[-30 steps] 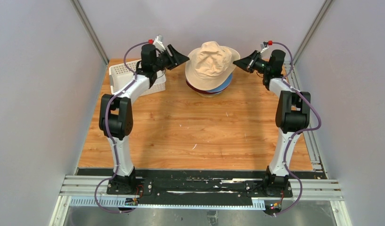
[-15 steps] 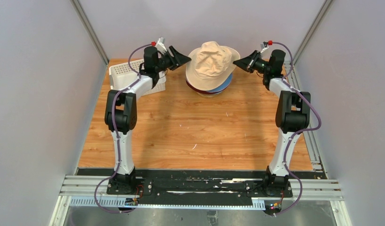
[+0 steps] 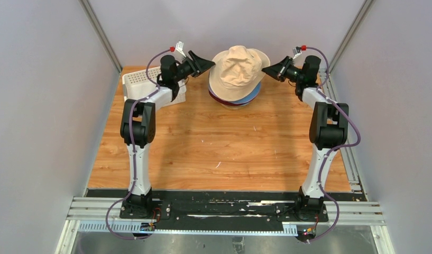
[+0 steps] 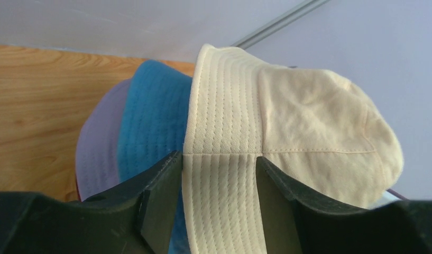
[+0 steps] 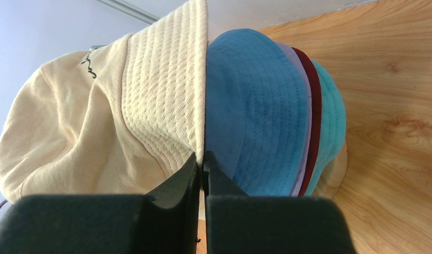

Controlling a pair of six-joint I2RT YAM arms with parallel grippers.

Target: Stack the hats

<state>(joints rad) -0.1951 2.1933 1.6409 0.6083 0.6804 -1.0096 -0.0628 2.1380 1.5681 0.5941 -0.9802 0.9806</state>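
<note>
The hats sit in one pile at the back middle of the table, with the beige hat [image 3: 237, 69] on top. Under it show the brims of the blue hat [image 5: 256, 116], lavender hat [image 4: 97, 148], dark red hat [image 5: 313, 106] and teal hat [image 5: 332, 116]. My left gripper [image 3: 209, 63] is at the beige brim's left side, its jaws apart with the brim [image 4: 219, 159] lying between them. My right gripper [image 3: 265, 69] is shut on the beige brim's right edge [image 5: 203, 159], holding it up off the blue hat.
A white mesh basket [image 3: 137, 84] stands at the back left, just behind and below my left arm. The wooden table [image 3: 219, 143] stretches from the pile to the arm bases. Grey walls close in on the back and both sides.
The left arm's elbow has swung right and drawn upright, and its gripper has edged closer to the beige brim. The right arm and the hats have stayed put.
</note>
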